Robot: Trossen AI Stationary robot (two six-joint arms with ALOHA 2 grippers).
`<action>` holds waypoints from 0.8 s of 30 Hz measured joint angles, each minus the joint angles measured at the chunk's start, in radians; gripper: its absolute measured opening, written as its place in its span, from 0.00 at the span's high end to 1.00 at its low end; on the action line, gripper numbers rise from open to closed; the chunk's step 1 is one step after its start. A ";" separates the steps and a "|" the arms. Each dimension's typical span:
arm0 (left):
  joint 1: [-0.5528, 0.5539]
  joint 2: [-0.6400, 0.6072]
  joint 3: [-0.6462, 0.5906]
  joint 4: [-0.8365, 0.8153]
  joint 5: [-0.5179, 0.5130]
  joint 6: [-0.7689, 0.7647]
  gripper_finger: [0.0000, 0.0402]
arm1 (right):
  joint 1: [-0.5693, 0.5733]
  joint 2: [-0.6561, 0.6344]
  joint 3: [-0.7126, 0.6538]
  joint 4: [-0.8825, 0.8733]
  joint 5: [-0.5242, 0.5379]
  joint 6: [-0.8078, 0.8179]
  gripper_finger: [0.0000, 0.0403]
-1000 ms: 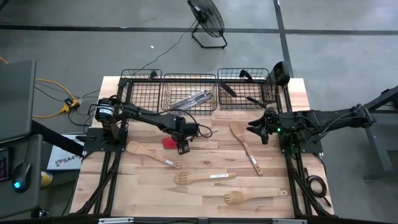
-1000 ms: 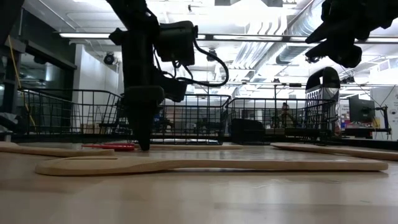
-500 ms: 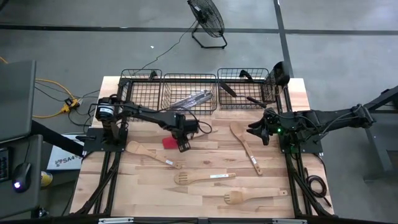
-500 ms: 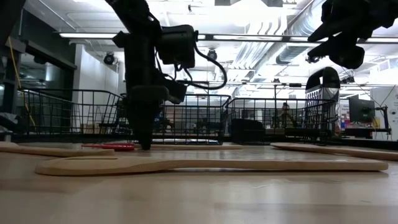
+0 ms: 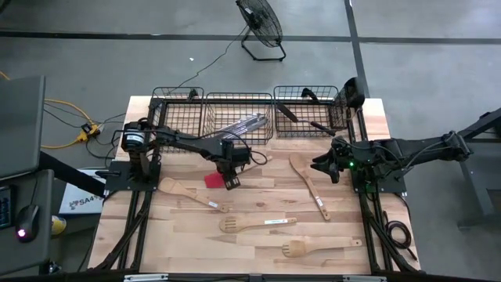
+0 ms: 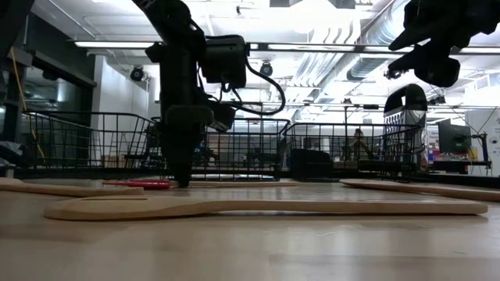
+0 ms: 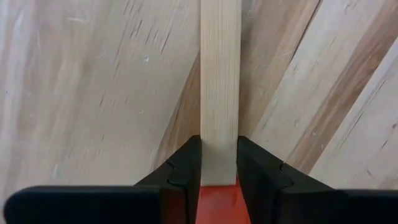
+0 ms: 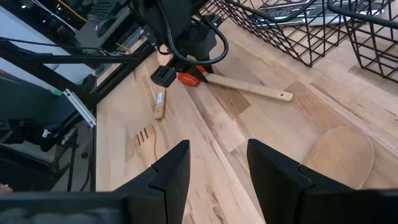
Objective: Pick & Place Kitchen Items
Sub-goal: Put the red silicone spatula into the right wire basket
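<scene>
A red-headed spatula [image 5: 210,179] with a wooden handle lies flat on the table left of centre; it also shows in the right wrist view [image 8: 249,89]. My left gripper [image 5: 228,180] stands low over it, shut on its handle [image 7: 219,93]. My right gripper [image 5: 322,166] hangs open and empty above the table's right side, near a pale wooden spoon [image 5: 309,184]. My left gripper pinches the wooden handle between its two fingers [image 7: 186,171], right where the handle meets the red head [image 7: 219,163]. The fingers come from above, pointing down, and lie across the handle. The spatula lies flat on the table.
A wooden spoon [image 5: 192,193], a slotted spatula [image 5: 254,224] and a forked spatula [image 5: 317,249] lie nearer the front. Three black wire baskets [image 5: 239,100] stand along the far edge, the middle one with silver cutlery [image 5: 244,123], the right one with black-handled tools [image 5: 291,112].
My left gripper has come down a little, staying low at the red-headed spatula, which still lies on the table.
</scene>
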 joint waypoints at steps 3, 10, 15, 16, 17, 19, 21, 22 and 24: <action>-0.003 0.000 0.000 0.000 -0.010 0.003 0.81 | 0.000 0.000 0.000 0.000 0.000 0.008 0.62; -0.013 0.000 0.000 -0.009 -0.014 0.041 0.83 | 0.000 0.000 0.000 0.000 -0.013 0.013 0.62; -0.016 -0.013 0.016 -0.028 -0.018 0.061 0.83 | 0.000 0.000 0.000 -0.001 -0.018 -0.011 0.62; -0.016 -0.013 0.024 -0.032 -0.018 0.067 0.83 | 0.000 0.000 0.000 -0.001 -0.018 -0.016 0.62; -0.016 -0.013 0.036 -0.037 -0.018 0.073 0.83 | 0.000 0.000 0.000 -0.001 -0.019 -0.026 0.62; -0.016 -0.018 0.060 -0.062 -0.018 0.086 0.83 | 0.000 0.000 0.000 -0.005 -0.019 -0.035 0.62; -0.016 -0.016 0.082 -0.076 -0.009 0.097 0.83 | 0.000 0.000 0.000 -0.025 -0.019 -0.036 0.62; -0.019 -0.015 0.091 -0.079 -0.003 0.102 0.83 | 0.000 0.000 0.000 -0.043 -0.019 -0.036 0.62; -0.020 -0.016 0.115 -0.093 0.009 0.113 0.84 | 0.000 0.000 0.000 -0.082 -0.018 -0.031 0.62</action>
